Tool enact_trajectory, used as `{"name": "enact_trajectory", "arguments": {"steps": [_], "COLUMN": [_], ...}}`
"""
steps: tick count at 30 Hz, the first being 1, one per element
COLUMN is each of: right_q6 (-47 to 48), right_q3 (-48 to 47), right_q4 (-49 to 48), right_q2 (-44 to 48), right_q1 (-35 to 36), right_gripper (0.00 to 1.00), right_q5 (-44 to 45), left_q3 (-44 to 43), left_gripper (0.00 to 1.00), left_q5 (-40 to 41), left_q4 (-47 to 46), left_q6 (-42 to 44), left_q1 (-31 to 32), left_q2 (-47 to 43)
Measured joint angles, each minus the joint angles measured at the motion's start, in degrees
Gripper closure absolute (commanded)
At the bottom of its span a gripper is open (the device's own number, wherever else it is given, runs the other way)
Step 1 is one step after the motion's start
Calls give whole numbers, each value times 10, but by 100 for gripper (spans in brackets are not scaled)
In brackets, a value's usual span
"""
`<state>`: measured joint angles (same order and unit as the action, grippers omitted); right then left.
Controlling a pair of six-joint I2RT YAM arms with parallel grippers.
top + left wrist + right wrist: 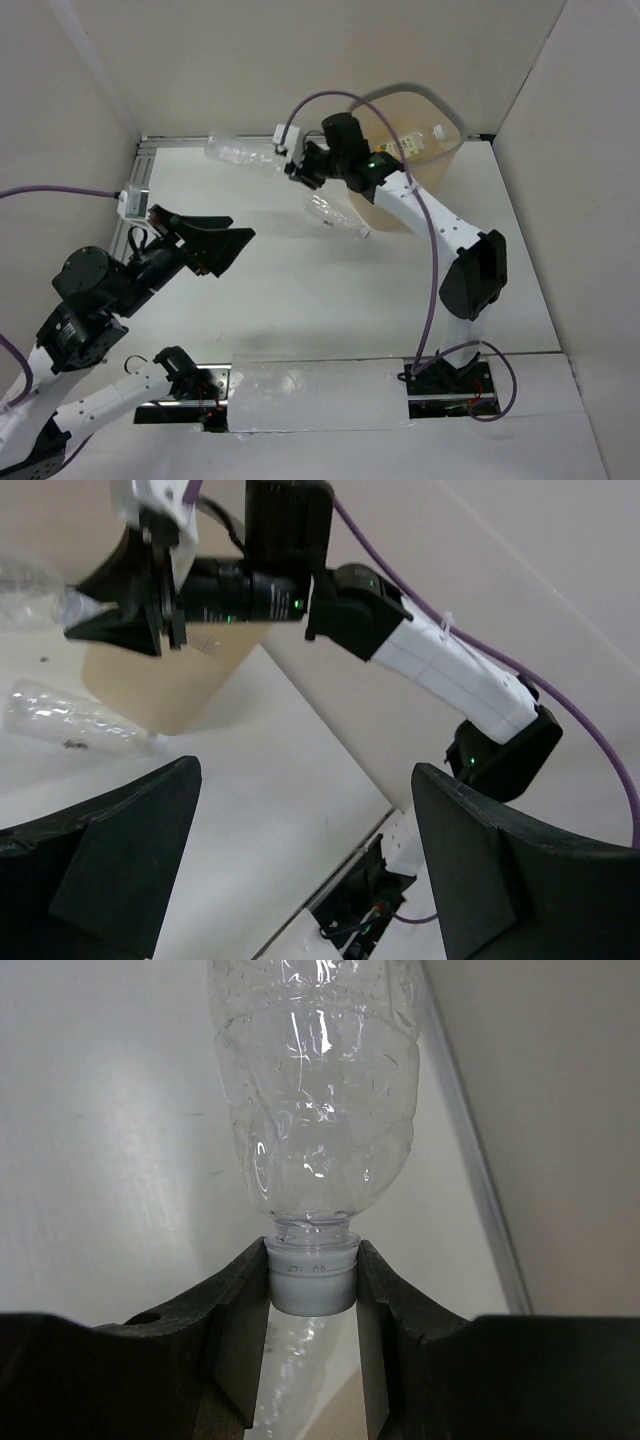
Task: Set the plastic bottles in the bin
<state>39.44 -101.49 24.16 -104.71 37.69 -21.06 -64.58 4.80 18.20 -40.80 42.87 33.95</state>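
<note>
My right gripper is shut on the white cap of a clear crinkly bottle and holds it level above the table's back edge, just left of the bin. The wrist view shows the bottle sticking out past the fingers. A second clear bottle lies on the table in front of the bin; it also shows in the left wrist view. The beige bin holds a bottle with a yellow-green label. My left gripper is open and empty at the left.
White walls close in the table on the left, back and right. A metal rail runs along the back-left corner. The right arm's elbow stands over the right side. Cable mounts sit at the near edge.
</note>
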Motion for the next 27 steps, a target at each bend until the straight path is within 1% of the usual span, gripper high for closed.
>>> {"name": "enact_trajectory", "arguments": {"steps": [5, 10, 13, 16, 20, 24, 26, 27], "right_q6": [-26, -64, -88, -106, -116, -116, -115, -113], "right_q3": [-32, -32, -31, -25, -12, -2, -1, -1], "right_q4": [-7, -12, -18, -20, -7, 25, 36, 43], "right_q2": [39, 91, 115, 129, 134, 134, 134, 134], "right_q1": [-95, -195, -238, -279, -316, -327, -332, -335], "right_gripper": [100, 100, 100, 99, 92, 83, 73, 62], "right_q5": [4, 16, 22, 14, -4, -21, -30, -36], "left_q3": [0, 9, 10, 10, -14, -42, -45, -46], "left_gripper": [1, 1, 1, 1, 1, 1, 1, 1], "left_q5": [-59, -95, -103, -92, -57, -10, 7, 13], "left_q4": [-37, -66, -76, -75, -54, -36, -32, -31], "left_q6": [5, 3, 2, -3, -23, -56, -73, -80], "left_q1": [0, 0, 0, 1, 1, 0, -5, -7], "left_q2": [54, 106, 140, 181, 269, 372, 405, 417]}}
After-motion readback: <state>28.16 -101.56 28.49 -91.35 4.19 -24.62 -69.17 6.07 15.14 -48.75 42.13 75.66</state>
